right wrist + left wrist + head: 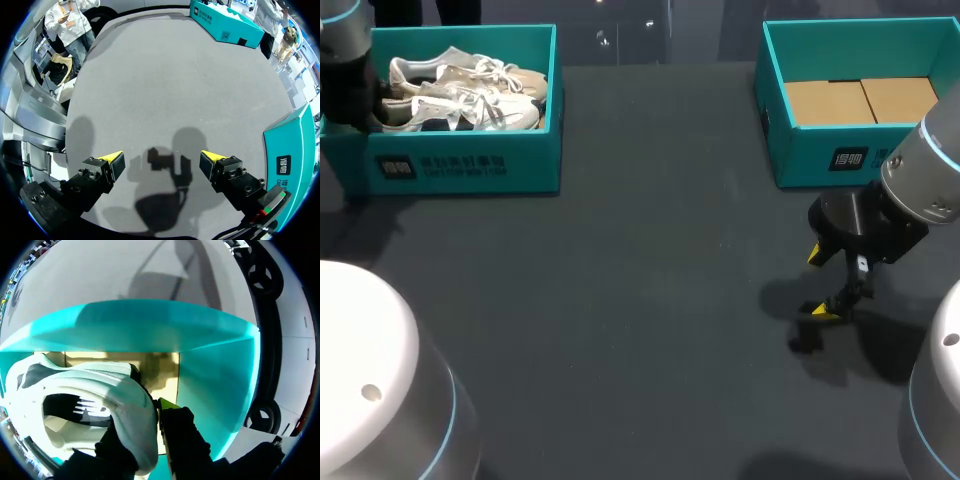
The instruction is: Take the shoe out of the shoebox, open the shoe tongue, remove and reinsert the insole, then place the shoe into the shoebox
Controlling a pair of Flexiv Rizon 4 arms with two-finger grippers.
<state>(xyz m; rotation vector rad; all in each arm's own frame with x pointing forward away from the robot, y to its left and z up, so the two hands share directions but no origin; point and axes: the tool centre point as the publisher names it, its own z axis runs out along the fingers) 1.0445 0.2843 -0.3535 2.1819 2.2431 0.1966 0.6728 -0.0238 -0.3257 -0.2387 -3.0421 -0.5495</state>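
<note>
Jaws: left gripper looks pinched on the heel collar of the shoe, which sits inside the shoebox at 10 o'clock on the table. The right gripper is spread wide and empty, hovering at 4 o'clock. Step in hand, by my judgement, is lift-out: raise straight up until the sole clears the wall, since a thin heel pinch lets the toe droop and drag.

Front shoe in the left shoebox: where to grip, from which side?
Best bet is the heel collar of the front shoe, from above at the left end of the shoebox. It lies toe to the right, and its open collar is a thin wall to pinch. The left gripper is at that heel.
</note>
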